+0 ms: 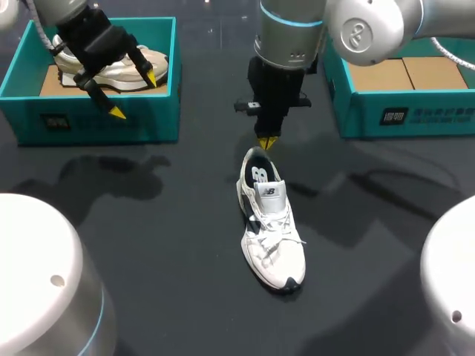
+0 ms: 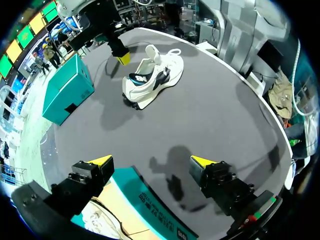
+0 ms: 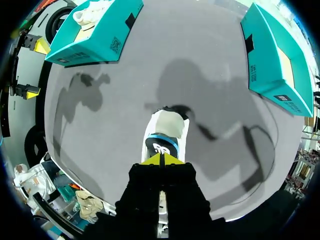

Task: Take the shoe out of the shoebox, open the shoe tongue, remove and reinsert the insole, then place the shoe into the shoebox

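The white shoe (image 1: pixel 272 226) is sitting flat on its sole out on the dark worktop (image 1: pixel 148 245), right in the middle and outside both boxes. Its toe is pointing toward the near edge and its heel toward the far side. The right tool (image 1: pixel 266 141) is hanging just over the heel end, with its two yellow tips pressed tight together and nothing between them. In the left wrist view it is looking a little apart from the shoe. The left shoebox (image 1: pixel 104 122), a teal one, is sitting at the far left of the worktop, and a pale shoe (image 1: pixel 119 73) is lying inside it. The left tool (image 1: pixel 135 95) is hovering over the near wall of that box, with its fingers spread wide and holding nothing. The right shoebox (image 1: pixel 401 115), also teal, is sitting at the far right, well apart from the white shoe, and its brown cardboard floor (image 1: pixel 404 74) is showing.
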